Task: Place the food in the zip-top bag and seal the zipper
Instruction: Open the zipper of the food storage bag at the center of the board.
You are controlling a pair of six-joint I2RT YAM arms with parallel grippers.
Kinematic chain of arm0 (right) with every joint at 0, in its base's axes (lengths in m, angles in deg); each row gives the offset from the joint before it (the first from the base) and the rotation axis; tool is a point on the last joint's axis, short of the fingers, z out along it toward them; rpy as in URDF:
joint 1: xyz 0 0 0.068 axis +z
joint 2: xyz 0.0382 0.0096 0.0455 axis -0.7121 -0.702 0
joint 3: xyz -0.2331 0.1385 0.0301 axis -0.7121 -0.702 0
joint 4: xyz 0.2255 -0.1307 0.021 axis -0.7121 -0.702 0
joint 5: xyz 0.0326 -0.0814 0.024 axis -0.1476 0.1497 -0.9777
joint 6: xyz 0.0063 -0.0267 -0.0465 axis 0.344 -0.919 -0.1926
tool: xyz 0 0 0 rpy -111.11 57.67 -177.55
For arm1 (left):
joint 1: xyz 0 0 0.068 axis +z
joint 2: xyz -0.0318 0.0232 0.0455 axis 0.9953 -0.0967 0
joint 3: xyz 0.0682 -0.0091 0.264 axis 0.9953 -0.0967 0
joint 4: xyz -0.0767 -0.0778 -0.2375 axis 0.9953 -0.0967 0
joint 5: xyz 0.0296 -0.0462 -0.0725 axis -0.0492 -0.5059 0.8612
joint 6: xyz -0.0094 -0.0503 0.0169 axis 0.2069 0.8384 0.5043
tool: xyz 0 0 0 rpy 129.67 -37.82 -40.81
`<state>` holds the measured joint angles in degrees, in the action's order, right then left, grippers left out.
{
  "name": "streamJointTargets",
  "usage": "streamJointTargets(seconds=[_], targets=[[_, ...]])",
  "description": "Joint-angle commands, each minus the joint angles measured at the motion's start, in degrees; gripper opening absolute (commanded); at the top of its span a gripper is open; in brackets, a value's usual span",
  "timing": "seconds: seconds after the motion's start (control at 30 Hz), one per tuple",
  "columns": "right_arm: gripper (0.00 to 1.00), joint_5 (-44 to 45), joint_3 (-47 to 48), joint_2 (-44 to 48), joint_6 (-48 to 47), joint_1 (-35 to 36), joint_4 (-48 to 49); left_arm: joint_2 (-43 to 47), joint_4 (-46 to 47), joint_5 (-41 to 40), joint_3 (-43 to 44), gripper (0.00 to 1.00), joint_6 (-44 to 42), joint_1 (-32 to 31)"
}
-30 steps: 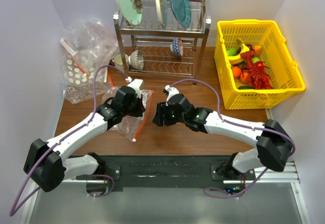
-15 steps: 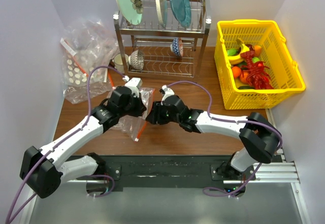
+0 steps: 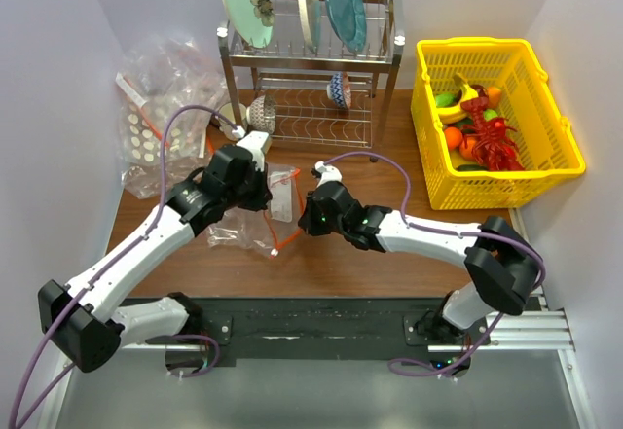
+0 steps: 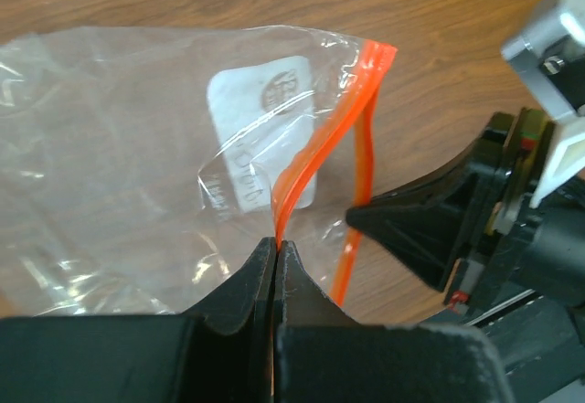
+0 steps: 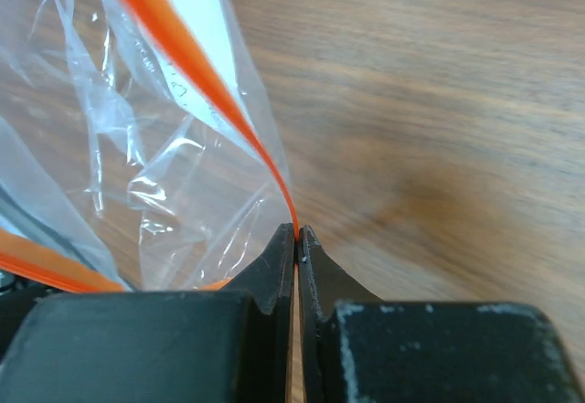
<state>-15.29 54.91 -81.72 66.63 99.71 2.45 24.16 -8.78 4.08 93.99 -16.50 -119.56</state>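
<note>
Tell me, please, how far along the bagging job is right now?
Done: nothing is bagged yet. In hand: the left fingers and right fingers are each shut on an orange lip of the zipper, holding the empty zip-top bag. Left: the lobster, orange and other food lie in the yellow basket; they must go in, then the zipper needs sealing.

Left arm [image 3: 136, 254] and right arm [image 3: 438, 239]: white shells, black joints, a purple cable [image 3: 371, 155] each. Left claw [image 4: 276, 248] and right claw [image 5: 297, 234] are black.
</note>
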Motion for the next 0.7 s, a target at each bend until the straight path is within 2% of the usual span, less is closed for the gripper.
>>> streamJointTargets(seconds=[0.0,0.07,0.17,0.2,0.3,0.4,0.53,0.67], targets=[[0.00,3.6,2.0,3.6,-2.5,-0.1,-2.6,-0.9,-7.9,-3.1,5.0,0.02,-3.2,-0.8],[0.00,2.6,2.5,4.0,-2.5,0.0,-2.9,-1.5,-8.6,-3.2,5.7,0.05,-3.2,-1.4],[0.00,-0.4,4.2,4.7,-1.4,-0.1,-2.7,-3.0,-8.3,-4.7,5.2,0.19,-2.8,-3.7],[0.00,-1.2,4.5,4.9,-0.9,0.0,-2.7,-3.3,-7.9,-6.8,5.0,0.28,-2.3,-5.8],[0.00,-3.2,6.0,5.2,0.0,-0.1,-3.0,-4.3,-6.6,-11.0,4.4,0.45,-1.0,-10.0],[0.00,-4.0,6.7,5.7,0.5,-0.1,-3.1,-4.8,-4.8,-13.8,4.3,0.55,0.2,-12.6],[0.00,-4.0,6.7,6.6,1.0,0.0,-3.3,-6.0,-3.3,-16.0,4.5,0.56,1.8,-14.7],[0.00,-3.8,6.4,7.7,1.6,-0.1,-3.7,-8.4,-3.8,-21.8,4.6,0.56,3.4,-17.4]])
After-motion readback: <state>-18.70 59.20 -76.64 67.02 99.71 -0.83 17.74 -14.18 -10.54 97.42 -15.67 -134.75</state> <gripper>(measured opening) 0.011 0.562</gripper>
